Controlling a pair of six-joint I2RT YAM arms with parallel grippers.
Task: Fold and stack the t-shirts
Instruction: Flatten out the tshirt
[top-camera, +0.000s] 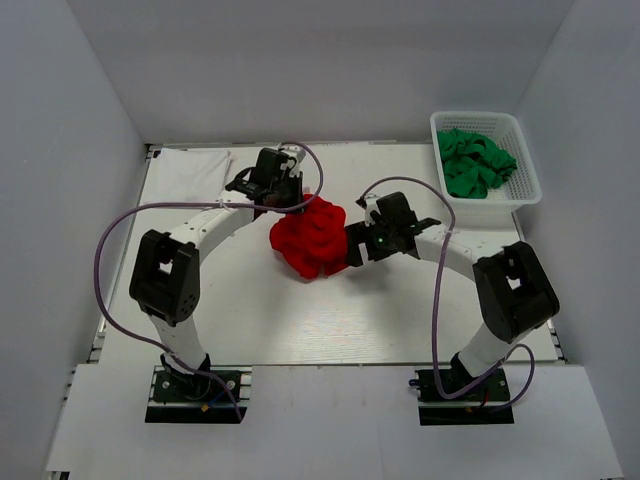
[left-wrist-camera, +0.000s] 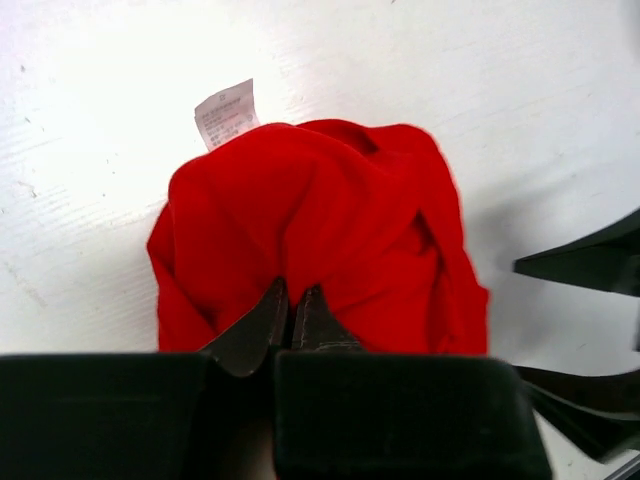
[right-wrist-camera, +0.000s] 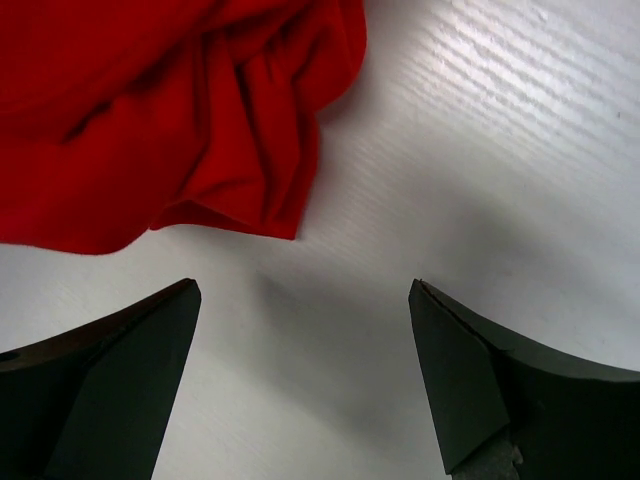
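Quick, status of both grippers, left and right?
Left gripper: closed, pinching the red t-shirt.
Right gripper: open, holding nothing.

I see only one thing bearing writing: a small white rectangular fabric tag (left-wrist-camera: 225, 113) sticking out at the far edge of the crumpled bright red cloth t-shirt (left-wrist-camera: 320, 230). It carries several lines of fine grey print, too small for me to read.
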